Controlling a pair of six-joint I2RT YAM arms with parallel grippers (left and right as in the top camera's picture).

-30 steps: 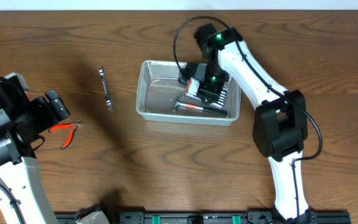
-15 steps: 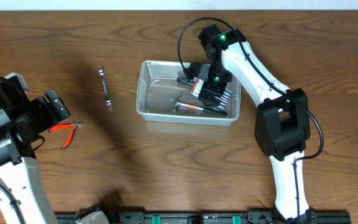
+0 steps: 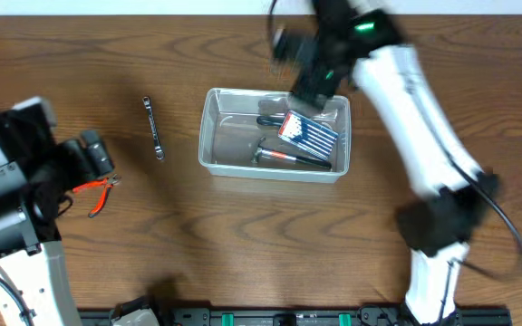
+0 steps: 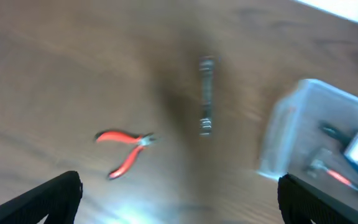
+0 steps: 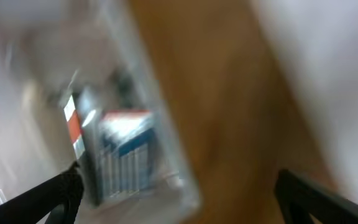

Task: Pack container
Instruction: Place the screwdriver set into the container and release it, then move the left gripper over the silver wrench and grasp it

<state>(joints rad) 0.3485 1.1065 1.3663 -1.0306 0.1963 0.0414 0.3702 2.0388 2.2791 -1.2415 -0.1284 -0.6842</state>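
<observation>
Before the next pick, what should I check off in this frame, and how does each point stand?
1. Is the left gripper empty, fingers apart: ok.
2. Is the right gripper empty, fingers apart: ok, though its view is blurred.
3. Are the pliers packed: not ok, on the table outside the container.
4. Is the wrench packed: not ok, on the table left of the container.
5. Is the striped pack inside the container: ok.
6. Is the right arm clear of the container: cannot tell, blurred.
</observation>
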